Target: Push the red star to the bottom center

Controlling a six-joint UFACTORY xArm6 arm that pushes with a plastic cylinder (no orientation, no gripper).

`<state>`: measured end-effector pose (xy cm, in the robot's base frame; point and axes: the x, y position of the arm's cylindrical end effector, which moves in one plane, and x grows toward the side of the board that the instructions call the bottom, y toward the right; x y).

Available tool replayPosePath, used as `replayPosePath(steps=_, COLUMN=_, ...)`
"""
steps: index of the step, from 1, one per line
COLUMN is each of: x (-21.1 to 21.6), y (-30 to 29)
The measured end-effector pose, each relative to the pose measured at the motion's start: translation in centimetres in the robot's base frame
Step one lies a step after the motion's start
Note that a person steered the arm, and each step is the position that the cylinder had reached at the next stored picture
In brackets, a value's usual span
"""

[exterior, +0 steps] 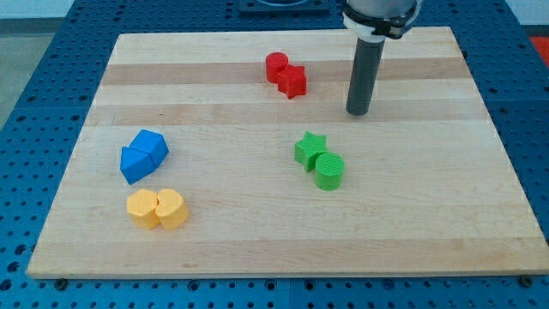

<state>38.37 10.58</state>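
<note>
My tip [358, 112] sits on the wooden board [429, 232] in its upper right part, and there's no claw here to spread or pinch: it's a plain dark rod, touching nothing at all. Over to the view's left of it, near the top centre, there's the red star [293, 81], pressed right up against a red cylinder [276, 66] that sits at its upper left. The tip stands to the star's right and a touch lower, clear of it. Below the tip, near the middle, a green star [310, 148] touches a green cylinder [329, 171] at its lower right. Far left, two blue blocks [142, 154], angular in shape, huddle together, and just below them a pair of yellow blocks [157, 209] lie side by side, touching.
</note>
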Motion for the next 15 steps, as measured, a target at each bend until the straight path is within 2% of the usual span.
replayPosePath(steps=3, x=-6.9, y=-0.4)
replayPosePath(steps=4, x=-9.5, y=-2.6)
replayPosePath(steps=5, x=-10.3, y=-2.9)
replayPosePath(steps=9, x=-10.6, y=-8.7)
replayPosePath(steps=13, x=-12.3, y=-9.4)
replayPosePath(steps=15, x=-6.3, y=-10.1)
